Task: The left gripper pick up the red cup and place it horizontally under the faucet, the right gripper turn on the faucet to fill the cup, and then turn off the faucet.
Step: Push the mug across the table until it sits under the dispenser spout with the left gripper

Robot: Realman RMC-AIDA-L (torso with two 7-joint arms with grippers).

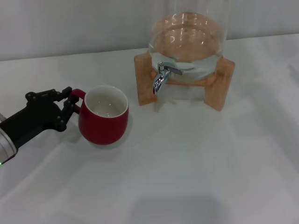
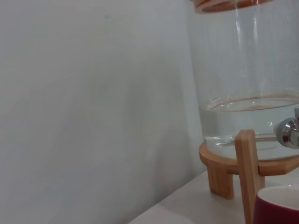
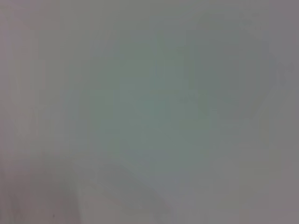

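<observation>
Red cup (image 1: 103, 122) upright just above white surface (image 1: 196, 168) in head view, left claw (image 1: 65, 106) clenched on its handle, faucet (image 1: 162, 76) well apart on glass dispenser (image 1: 189, 44), left wrist view adds water level and wooden stand (image 2: 246, 168), cup rim (image 2: 278, 205) at corner, right wrist view blank grey, right claw unseen.

A clear glass dispenser jar (image 1: 189, 42) sits at the back of the white table (image 1: 187, 177), water standing in its lower part. It rests in a light wooden stand (image 1: 219, 88) whose legs are planted on the tabletop, one at each front corner. Behind runs a plain pale wall (image 1: 70, 23). From the left wrist view, the wooden ring (image 2: 224, 161) of the stand cradles the jar's base.
</observation>
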